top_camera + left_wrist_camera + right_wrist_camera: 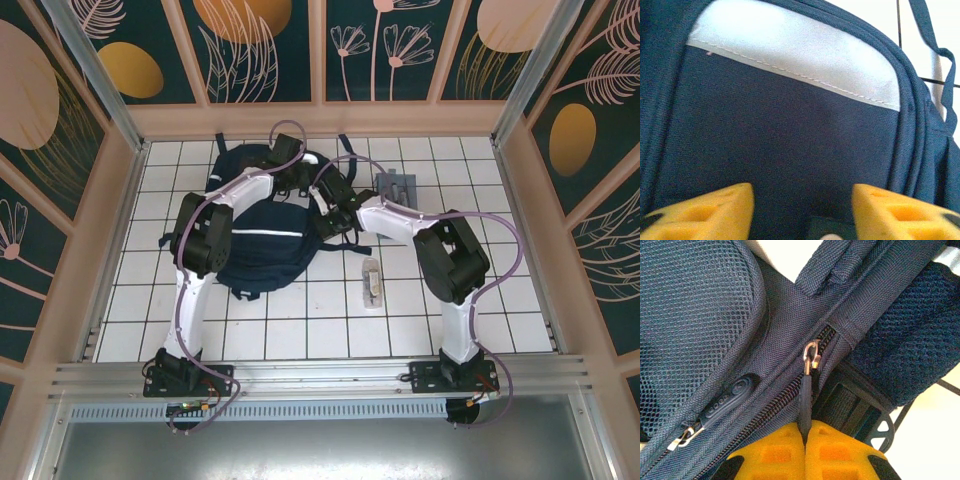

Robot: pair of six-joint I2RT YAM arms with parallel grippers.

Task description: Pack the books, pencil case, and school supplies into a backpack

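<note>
Right wrist view: right gripper (806, 452) pinches the zipper pull (806, 397) of the backpack (700, 315); left gripper (802, 196) fingers apart over its front

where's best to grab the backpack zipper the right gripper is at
The navy fabric backpack's long black pull tab below the silver slider. Come from its free end, along the zip track, pinching its flat sides; it is thin and hangs free of the fabric.

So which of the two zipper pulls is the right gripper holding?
The centre pull, its dark strap pinched in the shut right gripper. The left pull, with a rubber tab, lies free on the backpack.
</note>
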